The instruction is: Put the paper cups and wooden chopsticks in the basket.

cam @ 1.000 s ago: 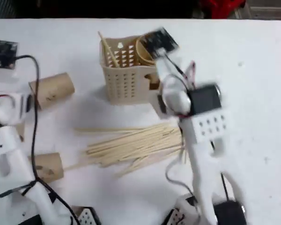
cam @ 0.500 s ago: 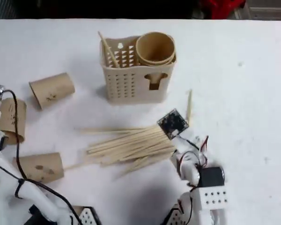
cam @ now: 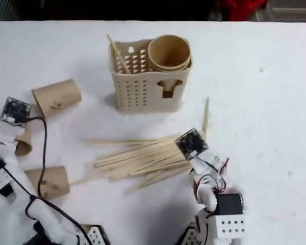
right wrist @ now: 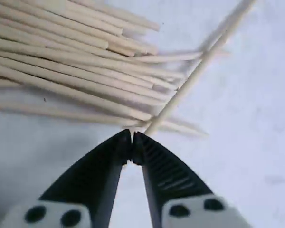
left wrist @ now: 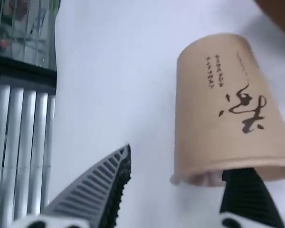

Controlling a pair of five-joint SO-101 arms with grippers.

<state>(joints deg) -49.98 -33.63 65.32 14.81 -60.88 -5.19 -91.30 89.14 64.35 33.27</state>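
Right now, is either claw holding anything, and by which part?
Nothing. The left claw stands open at the brown paper cup; the right claw is shut, empty, by the pale wooden chopsticks.

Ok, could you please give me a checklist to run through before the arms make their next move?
1. Left gripper open: ok.
2. Cup centred between its fingers: not ok, it lies in line with one finger.
3. Right gripper open for chopsticks: not ok, shut at the pile's end.
4. Basket upright, with room left: ok.
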